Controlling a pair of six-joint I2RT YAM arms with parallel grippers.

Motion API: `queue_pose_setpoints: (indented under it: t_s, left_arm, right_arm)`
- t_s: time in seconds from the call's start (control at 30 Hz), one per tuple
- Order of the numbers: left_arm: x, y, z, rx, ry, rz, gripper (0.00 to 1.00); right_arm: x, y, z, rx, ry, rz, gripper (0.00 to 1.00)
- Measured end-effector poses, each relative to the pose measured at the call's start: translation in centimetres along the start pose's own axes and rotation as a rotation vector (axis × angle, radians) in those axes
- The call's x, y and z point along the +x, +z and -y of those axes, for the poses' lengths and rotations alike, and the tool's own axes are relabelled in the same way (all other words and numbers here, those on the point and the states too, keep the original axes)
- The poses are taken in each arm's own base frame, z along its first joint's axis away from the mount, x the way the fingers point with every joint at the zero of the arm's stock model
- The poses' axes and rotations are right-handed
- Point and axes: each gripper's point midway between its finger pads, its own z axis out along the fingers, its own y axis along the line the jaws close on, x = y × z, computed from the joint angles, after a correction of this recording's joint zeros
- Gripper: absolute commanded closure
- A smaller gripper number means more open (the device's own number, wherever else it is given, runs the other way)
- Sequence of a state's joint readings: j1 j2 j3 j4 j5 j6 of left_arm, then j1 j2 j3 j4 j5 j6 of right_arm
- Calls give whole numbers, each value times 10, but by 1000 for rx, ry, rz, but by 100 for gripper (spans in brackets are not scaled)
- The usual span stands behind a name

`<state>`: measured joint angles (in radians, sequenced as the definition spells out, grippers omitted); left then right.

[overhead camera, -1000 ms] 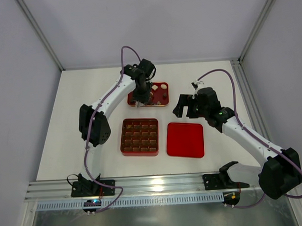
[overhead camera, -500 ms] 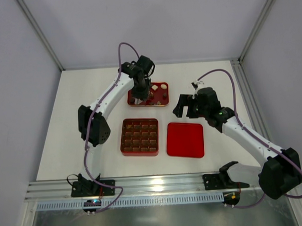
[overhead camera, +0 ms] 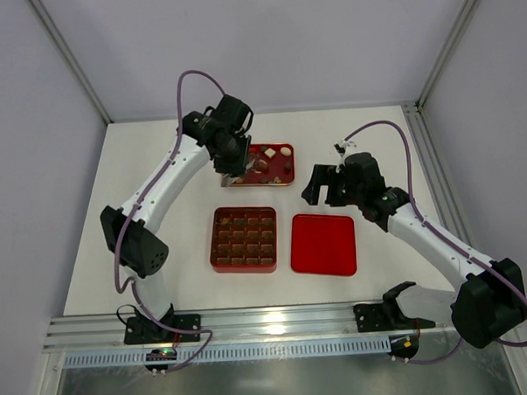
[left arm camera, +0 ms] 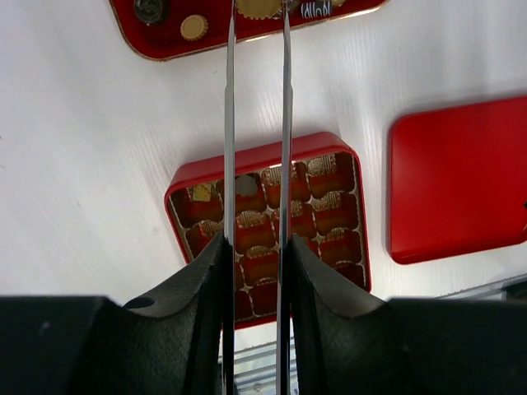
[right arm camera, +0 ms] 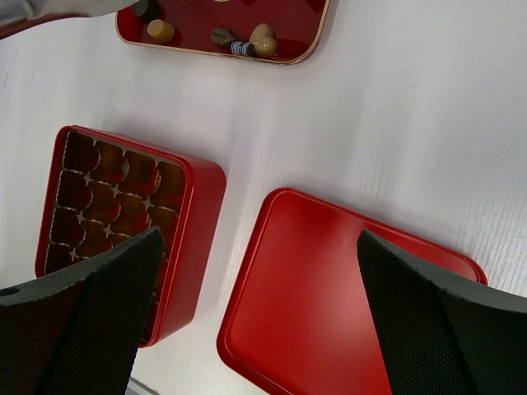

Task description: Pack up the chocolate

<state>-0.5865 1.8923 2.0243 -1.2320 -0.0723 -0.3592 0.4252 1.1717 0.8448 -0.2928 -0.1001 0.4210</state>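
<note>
We see left claw point(overhead camera: 234, 170) pinching tan chocolate point(left arm camera: 258, 6) at 9 o'clock edge of tray point(overhead camera: 288, 161); right claw point(overhead camera: 322, 186) wide, empty, above worktop point(overhead camera: 375, 140).

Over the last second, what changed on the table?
The left gripper rose and drew back toward the left end of the tray, its elbow swinging out to the left. Its fingers are closed on a tan chocolate. The right gripper, open, did not move, and neither did the box, the lid or the tray.
</note>
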Motion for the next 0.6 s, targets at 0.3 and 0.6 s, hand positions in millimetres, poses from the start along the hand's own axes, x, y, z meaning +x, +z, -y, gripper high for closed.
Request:
queue_pose_setpoints:
  t_s: [0.3,0.6]
  left_arm:
    - [56,-38,-9,46,-1,-31,70]
    - [104,-48,3,99,27,-86,69]
  right_arm:
    - [1,0,0,-3,1,-3,0]
    - [3,3,1,2,3,-12,0]
